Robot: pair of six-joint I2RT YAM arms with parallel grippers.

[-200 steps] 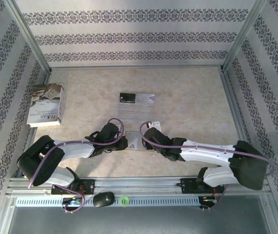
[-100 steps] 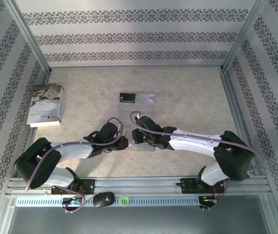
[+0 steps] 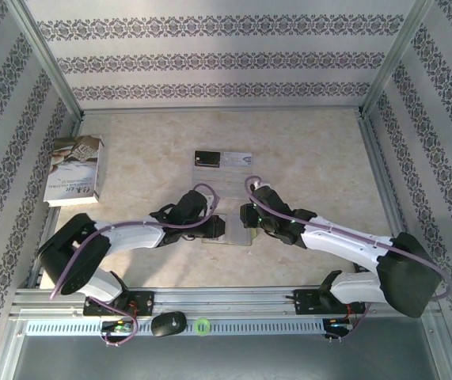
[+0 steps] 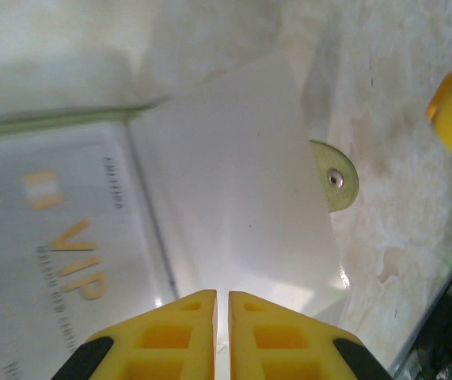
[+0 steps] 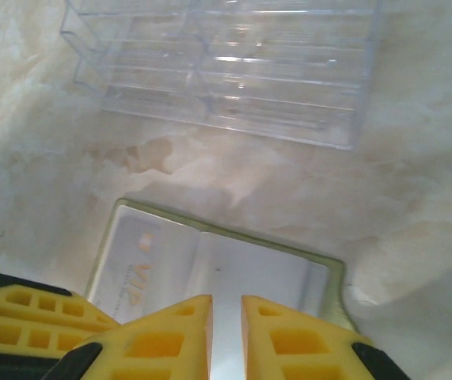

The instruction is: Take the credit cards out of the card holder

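The card holder [image 3: 232,232] lies open flat on the counter [image 3: 313,158], long axis left to right, pale inside up, a credit card [image 4: 59,261] marked VIP in one pocket. The left tool [image 4: 221,298] and right tool [image 5: 226,302] flank it, tips over it, each closed to a slit; grip unclear.

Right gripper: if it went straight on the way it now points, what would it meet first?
Probably the open card holder just ahead of its jaws; the clear plastic box lies beyond, though depth is unclear.
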